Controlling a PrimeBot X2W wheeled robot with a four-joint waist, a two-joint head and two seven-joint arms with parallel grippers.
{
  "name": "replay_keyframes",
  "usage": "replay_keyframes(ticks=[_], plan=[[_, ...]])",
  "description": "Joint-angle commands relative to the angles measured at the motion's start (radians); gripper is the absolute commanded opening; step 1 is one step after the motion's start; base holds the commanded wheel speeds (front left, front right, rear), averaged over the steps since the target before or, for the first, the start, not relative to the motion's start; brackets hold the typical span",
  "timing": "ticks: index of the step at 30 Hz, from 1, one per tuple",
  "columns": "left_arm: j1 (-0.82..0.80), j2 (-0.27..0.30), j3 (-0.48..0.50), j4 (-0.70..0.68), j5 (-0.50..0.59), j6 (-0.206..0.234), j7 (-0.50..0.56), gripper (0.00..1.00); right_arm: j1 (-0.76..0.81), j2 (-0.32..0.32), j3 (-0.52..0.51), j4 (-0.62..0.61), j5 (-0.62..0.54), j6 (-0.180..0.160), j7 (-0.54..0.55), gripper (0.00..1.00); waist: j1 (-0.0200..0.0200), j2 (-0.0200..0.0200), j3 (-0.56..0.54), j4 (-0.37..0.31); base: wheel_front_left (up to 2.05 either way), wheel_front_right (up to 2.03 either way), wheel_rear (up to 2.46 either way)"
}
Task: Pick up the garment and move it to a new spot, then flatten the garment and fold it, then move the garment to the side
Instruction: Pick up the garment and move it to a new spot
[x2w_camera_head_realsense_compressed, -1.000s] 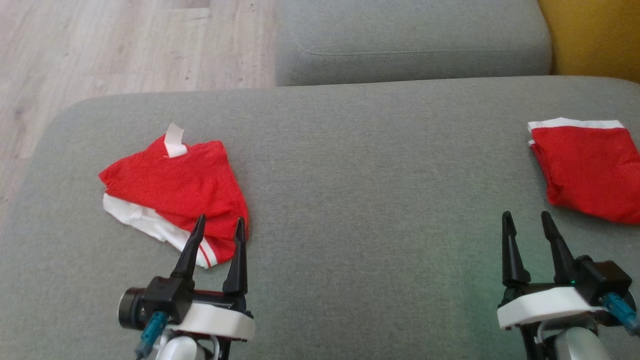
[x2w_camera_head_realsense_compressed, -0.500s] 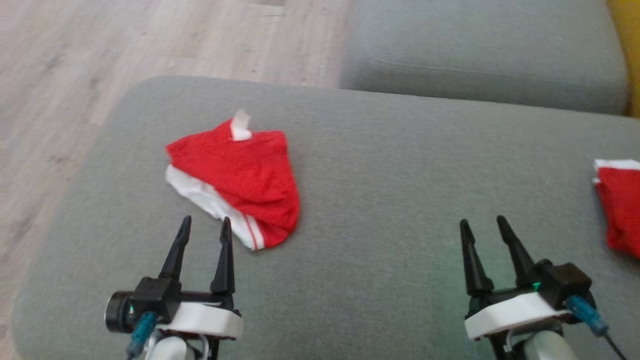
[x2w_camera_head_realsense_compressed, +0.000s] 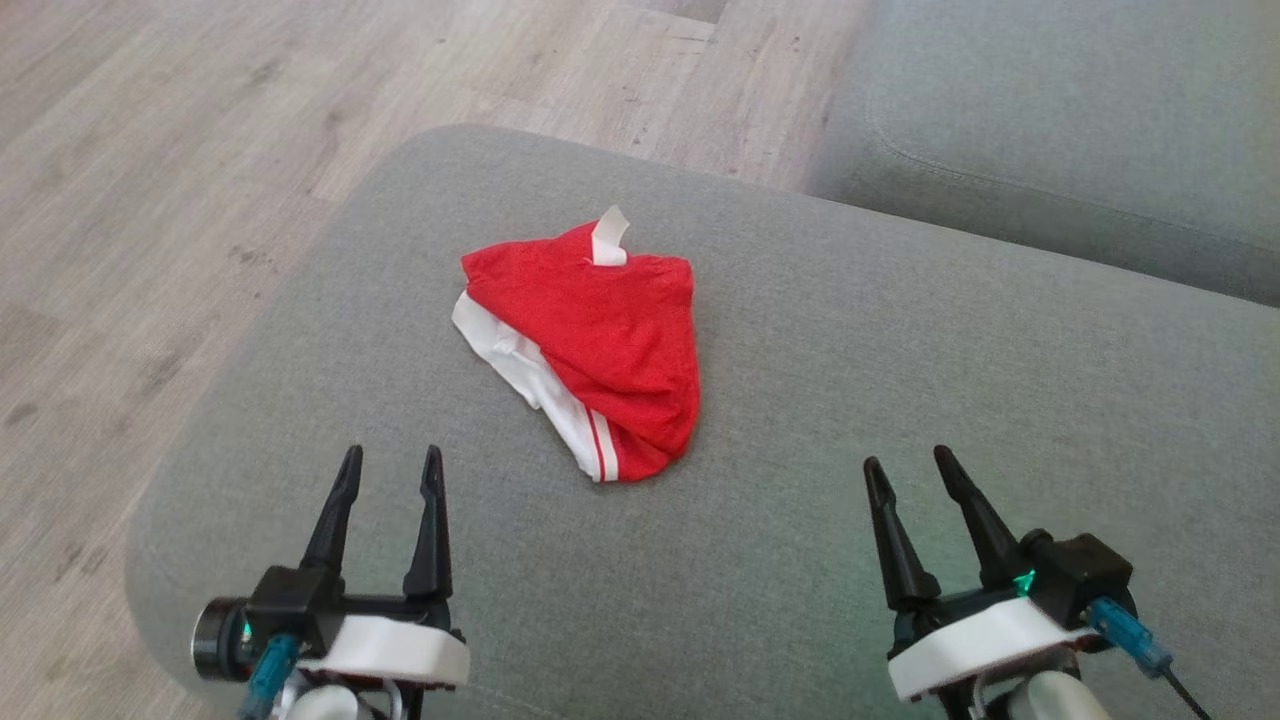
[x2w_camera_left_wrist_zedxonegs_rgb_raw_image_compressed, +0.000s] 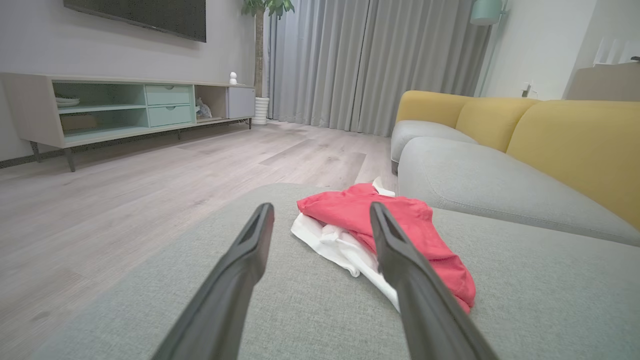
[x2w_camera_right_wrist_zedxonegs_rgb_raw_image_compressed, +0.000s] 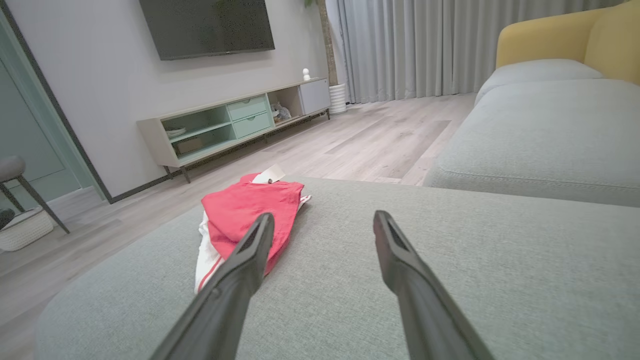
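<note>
The crumpled red mesh garment with white trim (x2w_camera_head_realsense_compressed: 600, 350) lies on the grey fabric sofa cushion (x2w_camera_head_realsense_compressed: 850, 600). It is ahead of both sets of jaws and between them, nearer the left jaws. The left jaws and the right jaws both stand wide and empty, short of the cloth. For a clean pick-up, I judge the left jaws should reach forward and to their right. They should come down on the near white-striped hem (x2w_camera_head_realsense_compressed: 600, 455) and pinch only a few layers, so the bundle opens as it lifts.
</note>
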Motion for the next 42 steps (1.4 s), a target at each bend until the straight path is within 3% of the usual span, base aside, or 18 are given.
replay_keyframes(ticks=[1,7,13,16,20,24,28,35,42], plan=[[-0.032,0.002,0.036,-0.028,0.010,-0.001,-0.010,1.00,-0.024,-0.005,0.028,-0.028,0.007,-0.001,-0.010,1.00,0.0000,0.0000,0.002,0.010,0.00,0.00,0.00],[-0.074,0.022,0.039,-0.017,0.023,-0.026,-0.010,1.00,-0.044,-0.005,0.038,-0.032,0.001,-0.001,-0.010,1.00,0.0000,0.0000,0.045,-0.011,0.00,0.00,0.00],[-0.317,0.116,-0.053,0.064,0.046,-0.092,0.114,1.00,-0.101,-0.005,0.033,-0.041,-0.029,-0.001,-0.010,1.00,0.0000,0.0000,0.157,-0.064,0.00,0.00,0.00],[-0.484,0.176,-0.157,0.113,0.026,-0.102,0.222,1.00,-0.138,-0.005,0.029,-0.047,-0.046,-0.001,-0.010,1.00,0.0000,0.0000,0.222,-0.097,0.00,0.00,0.00],[-0.676,0.287,-0.370,0.167,-0.133,-0.103,0.383,1.00,-0.184,-0.005,0.044,-0.051,-0.051,-0.001,-0.010,1.00,0.0000,0.0000,0.290,-0.153,0.00,0.00,0.00],[-0.814,0.413,-0.532,0.192,-0.265,-0.104,0.463,1.00,-0.224,-0.005,0.059,-0.064,-0.041,-0.001,-0.010,1.00,0.0000,0.0000,0.342,-0.208,0.00,0.00,0.00],[-0.900,0.497,-0.661,0.225,-0.363,-0.104,0.497,1.00,-0.246,-0.005,0.058,-0.073,-0.031,-0.001,-0.010,1.00,0.0000,0.0000,0.374,-0.249,0.00,0.00,0.00],[-0.981,0.552,-0.780,0.288,-0.440,-0.104,0.478,1.00,-0.264,-0.005,0.055,-0.077,-0.024,-0.001,-0.010,1.00,0.0000,0.0000,0.397,-0.290,0.00,0.00,0.00],[-1.036,0.565,-0.881,0.349,-0.512,-0.104,0.455,1.00,-0.271,-0.005,0.052,-0.077,-0.022,-0.001,-0.010,1.00,0.0000,0.0000,0.408,-0.311,0.00,0.00,0.00]])
